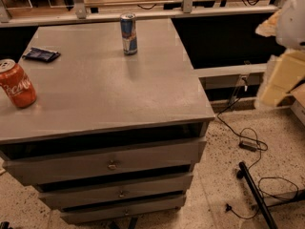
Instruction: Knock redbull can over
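The redbull can (128, 33) is slim, blue and silver, and stands upright near the far edge of the grey cabinet top (109, 89). My gripper (278, 81) shows as a blurred cream shape at the right edge of the camera view. It hangs off the cabinet's right side over the floor, well apart from the can. Nothing is held in it that I can see.
A red Coca-Cola can (17, 84) stands at the left edge of the top. A flat dark blue packet (41, 54) lies at the back left. A railing and shelf (143, 14) run behind the cabinet. Cables (250, 144) and a black bar (257, 194) lie on the floor at the right.
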Controlling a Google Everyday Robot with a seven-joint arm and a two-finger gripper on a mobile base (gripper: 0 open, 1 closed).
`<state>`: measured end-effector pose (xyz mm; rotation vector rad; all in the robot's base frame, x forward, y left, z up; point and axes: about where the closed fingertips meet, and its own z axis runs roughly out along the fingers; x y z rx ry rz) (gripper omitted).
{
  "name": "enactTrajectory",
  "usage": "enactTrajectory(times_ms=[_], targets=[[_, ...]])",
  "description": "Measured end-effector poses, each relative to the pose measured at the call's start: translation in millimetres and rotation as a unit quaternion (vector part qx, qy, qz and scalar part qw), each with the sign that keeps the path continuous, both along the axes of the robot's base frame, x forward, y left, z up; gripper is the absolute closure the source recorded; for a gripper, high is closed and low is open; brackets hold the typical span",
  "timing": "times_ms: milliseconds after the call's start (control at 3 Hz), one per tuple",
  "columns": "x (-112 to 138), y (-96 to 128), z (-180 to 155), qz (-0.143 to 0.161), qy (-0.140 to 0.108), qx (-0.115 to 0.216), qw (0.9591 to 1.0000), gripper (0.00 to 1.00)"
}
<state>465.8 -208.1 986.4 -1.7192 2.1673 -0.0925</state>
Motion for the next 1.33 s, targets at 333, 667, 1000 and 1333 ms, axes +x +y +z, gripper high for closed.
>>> enactTrajectory(times_ms=[333, 667, 1000, 1333], targets=[[71.2, 28.0, 14.8, 0.036, -0.031, 0.044, 0.9979, 0.0], [139.5, 65.8, 9.7, 0.061, -0.045, 0.098, 0.9923, 0.0], [169.8, 82.2, 6.9, 0.072, -0.051, 0.123, 0.9885, 0.0], [172.8, 83.8, 5.7, 0.074, -0.053, 0.129, 0.9875, 0.0]])
